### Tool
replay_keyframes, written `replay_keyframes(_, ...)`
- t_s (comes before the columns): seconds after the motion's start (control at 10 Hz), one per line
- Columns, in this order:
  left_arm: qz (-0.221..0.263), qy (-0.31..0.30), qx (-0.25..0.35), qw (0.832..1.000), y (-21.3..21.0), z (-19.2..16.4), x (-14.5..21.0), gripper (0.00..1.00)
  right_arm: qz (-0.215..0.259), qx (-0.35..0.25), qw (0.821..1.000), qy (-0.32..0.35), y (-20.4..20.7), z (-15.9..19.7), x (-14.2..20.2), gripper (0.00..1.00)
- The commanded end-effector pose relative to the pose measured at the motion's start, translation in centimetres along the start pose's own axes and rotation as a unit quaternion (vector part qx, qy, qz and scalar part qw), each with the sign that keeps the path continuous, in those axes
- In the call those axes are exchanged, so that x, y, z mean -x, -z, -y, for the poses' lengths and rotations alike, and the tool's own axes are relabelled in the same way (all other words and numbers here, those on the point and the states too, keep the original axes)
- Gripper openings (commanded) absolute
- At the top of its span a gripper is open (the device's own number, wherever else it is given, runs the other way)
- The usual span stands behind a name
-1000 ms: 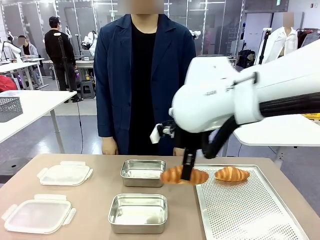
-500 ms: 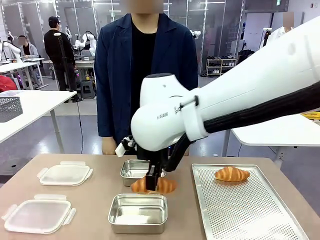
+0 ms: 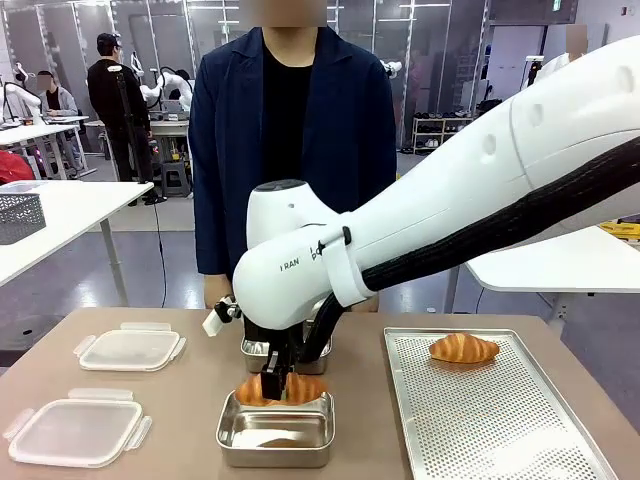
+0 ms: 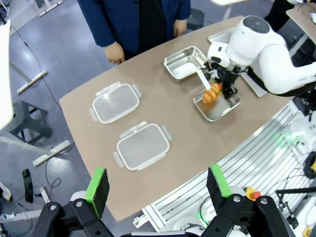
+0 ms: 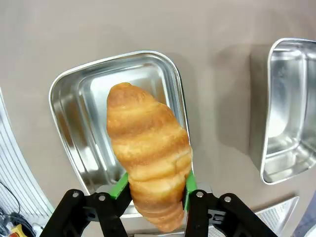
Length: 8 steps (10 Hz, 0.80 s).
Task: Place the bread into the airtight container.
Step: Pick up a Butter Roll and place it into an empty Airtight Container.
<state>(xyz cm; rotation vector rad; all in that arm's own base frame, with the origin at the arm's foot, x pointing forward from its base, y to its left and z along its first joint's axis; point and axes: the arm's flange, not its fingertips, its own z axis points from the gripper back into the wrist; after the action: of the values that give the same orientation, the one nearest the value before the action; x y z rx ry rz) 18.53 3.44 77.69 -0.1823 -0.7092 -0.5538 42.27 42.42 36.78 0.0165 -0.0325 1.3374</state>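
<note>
Right gripper (image 5: 155, 186) clamps the croissant (image 5: 147, 148) across its middle, with the open steel container (image 5: 74, 116) directly beneath. The bread is probably light, soft and flaky, so a gentle mid-body hold suits it.

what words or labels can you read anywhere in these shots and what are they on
"RAN": black letters on the white housing of the right arm, part of a longer brand name; the letter before them is unclear.
Small dark mark just right of those letters: too blurred to read.
</note>
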Motion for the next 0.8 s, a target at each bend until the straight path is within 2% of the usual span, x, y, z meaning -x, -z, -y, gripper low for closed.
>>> replay_keyframes(0.0, 0.001, 0.008, 0.005, 1.0, 0.0, 0.0, -0.2, 1.0, -0.019, 0.004, 1.0, 0.012, 1.5, -0.8, -1.1, 0.43)
replay_keyframes(0.2, 0.001, 0.008, 0.005, 1.0, 0.0, 0.0, -0.2, 1.0, -0.028, 0.001, 1.0, 0.009, 2.5, -1.4, -1.2, 0.43)
replay_keyframes(0.5, 0.001, 0.008, 0.005, 1.0, 0.0, 0.0, -0.2, 1.0, -0.026, 0.012, 1.0, 0.004, 2.5, -1.8, -1.5, 0.98)
replay_keyframes(0.7, 0.001, 0.008, 0.005, 1.0, 0.0, 0.0, -0.2, 1.0, -0.026, 0.014, 1.0, 0.003, 2.1, -1.9, -1.1, 1.0)
